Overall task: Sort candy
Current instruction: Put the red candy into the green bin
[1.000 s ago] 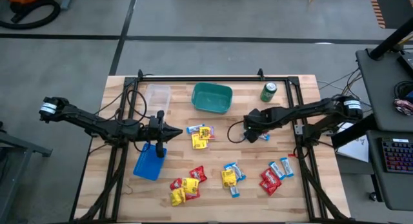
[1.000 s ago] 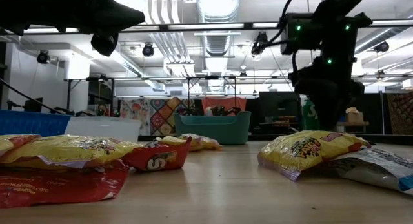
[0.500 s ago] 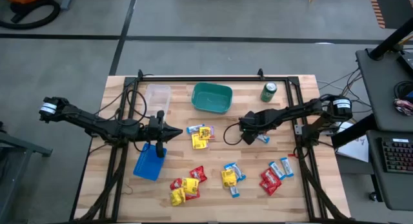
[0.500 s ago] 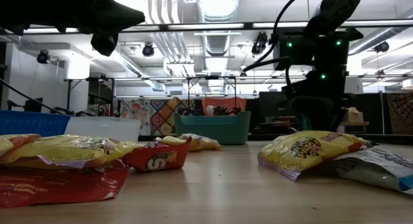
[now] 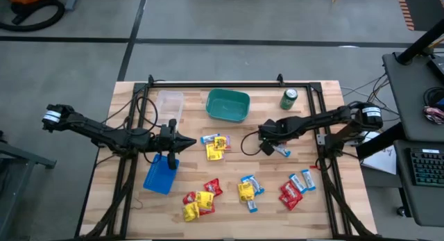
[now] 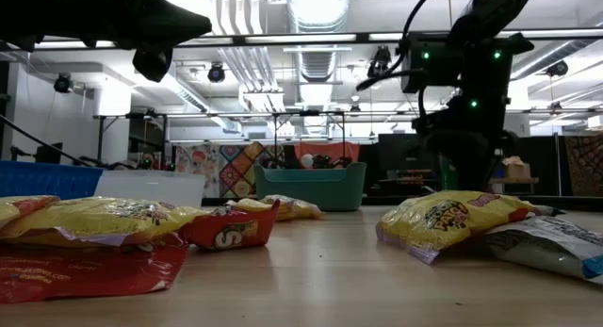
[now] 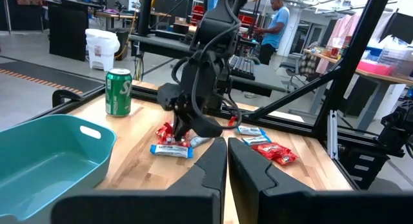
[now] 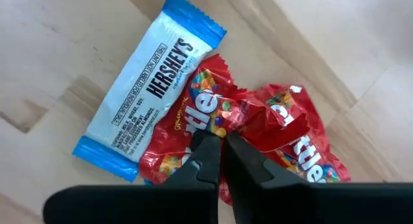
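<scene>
Right claw [image 8: 222,141] pinched shut on the crinkly red candy packet [image 8: 248,137], directly beneath it on the wooden bench [image 8: 58,50]. The flat blue-and-white wrapped bar [image 8: 145,85] lies just beside, long axis slanting away from the claw. Left claw [image 7: 227,150], also shut and empty, waits well apart.

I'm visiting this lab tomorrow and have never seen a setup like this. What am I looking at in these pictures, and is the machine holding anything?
It is a robot with two dark arms at a wooden table, sorting sweets. One picture looks straight down, one sits at tabletop height, and one camera rides on each wrist. Scattered on the wood are red packets, yellow packets and blue-and-white wrappers, plus a green tub, a clear tub, a blue tray and a green can. The left gripper waits, shut and empty, near the blue tray. The right gripper is down and shut on a red packet beside a blue-and-white bar.
</scene>
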Available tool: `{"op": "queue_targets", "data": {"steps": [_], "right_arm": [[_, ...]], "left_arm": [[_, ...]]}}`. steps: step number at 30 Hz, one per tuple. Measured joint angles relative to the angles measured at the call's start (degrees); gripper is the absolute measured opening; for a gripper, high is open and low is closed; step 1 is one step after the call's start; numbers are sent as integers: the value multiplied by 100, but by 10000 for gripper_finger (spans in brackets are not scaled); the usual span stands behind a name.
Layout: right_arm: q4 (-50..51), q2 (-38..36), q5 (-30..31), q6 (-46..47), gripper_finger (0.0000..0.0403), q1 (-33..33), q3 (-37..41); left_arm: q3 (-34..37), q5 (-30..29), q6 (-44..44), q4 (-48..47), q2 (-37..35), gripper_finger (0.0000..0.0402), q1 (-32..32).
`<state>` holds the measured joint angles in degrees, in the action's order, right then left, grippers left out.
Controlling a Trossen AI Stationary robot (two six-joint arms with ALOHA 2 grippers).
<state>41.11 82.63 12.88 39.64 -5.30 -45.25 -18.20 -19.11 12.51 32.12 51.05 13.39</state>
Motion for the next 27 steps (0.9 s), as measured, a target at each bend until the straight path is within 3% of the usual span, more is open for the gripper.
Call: {"op": "queue_targets", "data": {"steps": [8, 18, 27], "right_arm": [[-57, -689, 74, -81, 8, 0, -1], [-861, -1429, 127, -460, 8, 0, 8], [-3246, -1218, 132, -1276, 8, -226, 16]], "left_arm": [[0, 0, 0, 0, 0, 0, 0], [0, -2, 0, 2, 0, 0, 0], [2, -4, -107, 311, -2, 0, -1]]}}
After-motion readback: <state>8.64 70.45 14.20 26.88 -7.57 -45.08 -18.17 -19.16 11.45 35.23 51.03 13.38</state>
